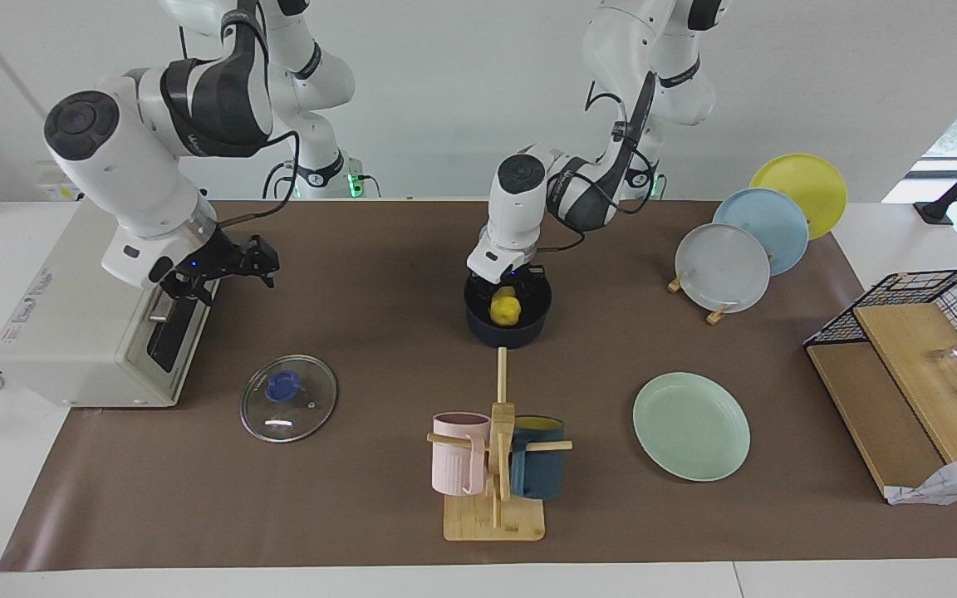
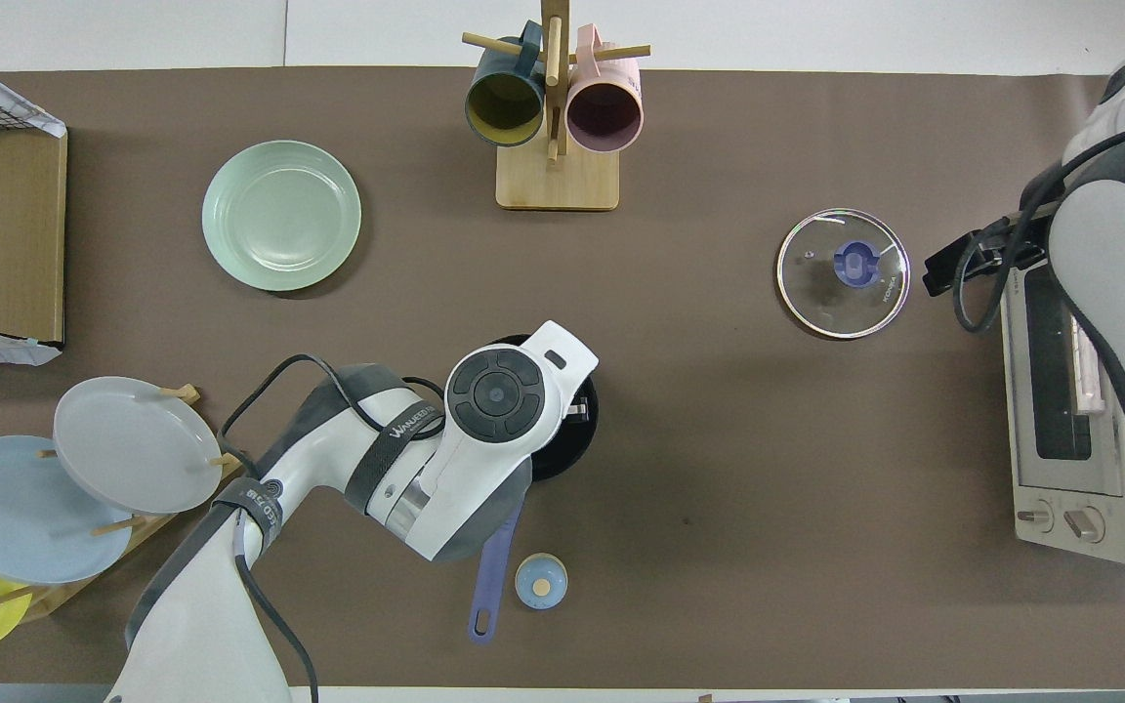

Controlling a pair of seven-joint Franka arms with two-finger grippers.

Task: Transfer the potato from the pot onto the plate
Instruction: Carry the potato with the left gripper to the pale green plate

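Note:
The yellow potato (image 1: 505, 309) lies inside the dark blue pot (image 1: 507, 334) in the middle of the table. My left gripper (image 1: 512, 291) reaches down into the pot, right at the potato. In the overhead view the left hand covers the potato and most of the pot (image 2: 579, 441); only the pot's blue handle (image 2: 492, 571) sticks out toward the robots. The mint-green plate (image 1: 691, 426) lies empty, farther from the robots than the pot, toward the left arm's end; it also shows in the overhead view (image 2: 281, 215). My right gripper (image 1: 233, 262) is open and empty, raised in front of the toaster oven.
A glass lid (image 1: 288, 398) with a blue knob lies flat toward the right arm's end. A toaster oven (image 1: 80, 316) stands at that end. A mug rack (image 1: 495, 465) stands farther out than the pot. A rack of plates (image 1: 723, 266) and a wire basket (image 1: 927, 291) are at the left arm's end.

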